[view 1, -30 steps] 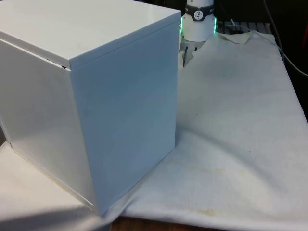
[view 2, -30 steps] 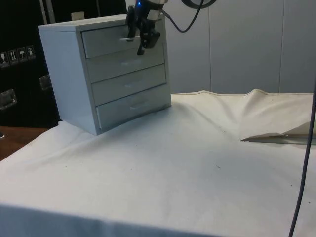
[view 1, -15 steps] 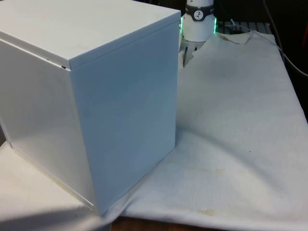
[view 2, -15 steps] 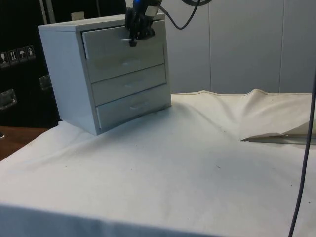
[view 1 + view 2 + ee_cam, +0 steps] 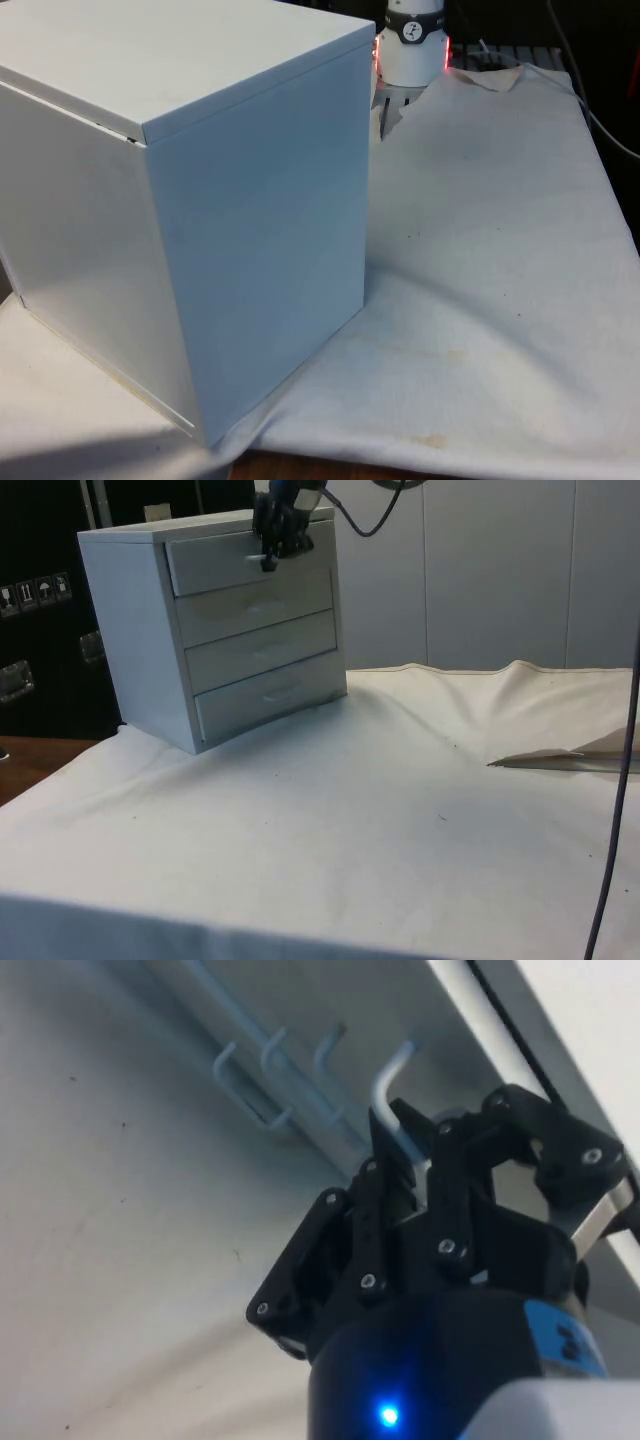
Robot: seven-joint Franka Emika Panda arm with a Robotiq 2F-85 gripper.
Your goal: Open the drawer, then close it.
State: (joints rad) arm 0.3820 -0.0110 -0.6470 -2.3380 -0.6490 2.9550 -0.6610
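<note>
The tall white wooden chest of drawers turns blank panels to the front view, hiding its drawers. In the side view, the black two-finger gripper covers the top drawer's handle.

The claw is held high against the front of the chest of drawers, at its top drawer, black fingers closed around the handle.
</note>
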